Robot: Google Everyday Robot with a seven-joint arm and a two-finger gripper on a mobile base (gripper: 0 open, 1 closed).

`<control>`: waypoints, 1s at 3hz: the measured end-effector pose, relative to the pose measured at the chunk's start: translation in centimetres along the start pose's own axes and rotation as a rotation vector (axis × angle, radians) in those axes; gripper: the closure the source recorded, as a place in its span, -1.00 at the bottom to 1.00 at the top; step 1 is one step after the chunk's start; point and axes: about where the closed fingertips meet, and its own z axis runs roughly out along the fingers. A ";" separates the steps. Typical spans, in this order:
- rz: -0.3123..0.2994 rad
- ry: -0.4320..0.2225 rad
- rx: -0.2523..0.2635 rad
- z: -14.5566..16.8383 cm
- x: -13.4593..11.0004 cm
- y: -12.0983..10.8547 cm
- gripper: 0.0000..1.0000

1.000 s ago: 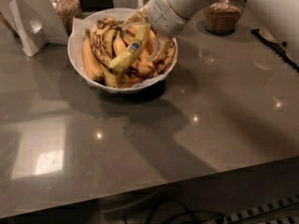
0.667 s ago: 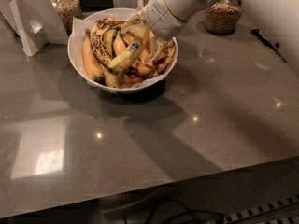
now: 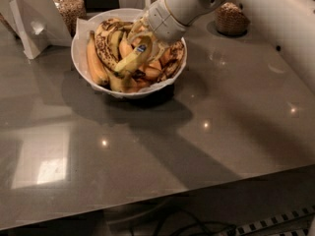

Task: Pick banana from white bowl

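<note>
The white bowl (image 3: 79, 53) stands at the back middle of the grey table, lined with white paper and full of bananas. The banana (image 3: 133, 58) with the small blue sticker lies on top of the pile, slanting from lower left to upper right. Around it lie other bananas, some brown-spotted. My gripper (image 3: 149, 35) reaches down into the bowl from the upper right and sits at the upper end of the stickered banana. The white wrist hides most of that end.
A jar of brown nuts (image 3: 69, 6) stands behind the bowl at left, and another (image 3: 231, 18) at the back right. A white folded stand (image 3: 30, 24) is at the far left. The table's front edge (image 3: 157, 200) runs across the bottom, with cables below it.
The arm has shifted slightly left over the bowl. The stickered banana has barely moved.
</note>
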 end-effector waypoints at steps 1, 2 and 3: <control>-0.006 -0.002 -0.002 0.1 -0.1 -0.1 0.65; -0.019 0.006 -0.007 -0.5 -0.6 -0.3 1.00; -0.037 0.029 -0.008 -2.4 -1.0 -0.9 1.00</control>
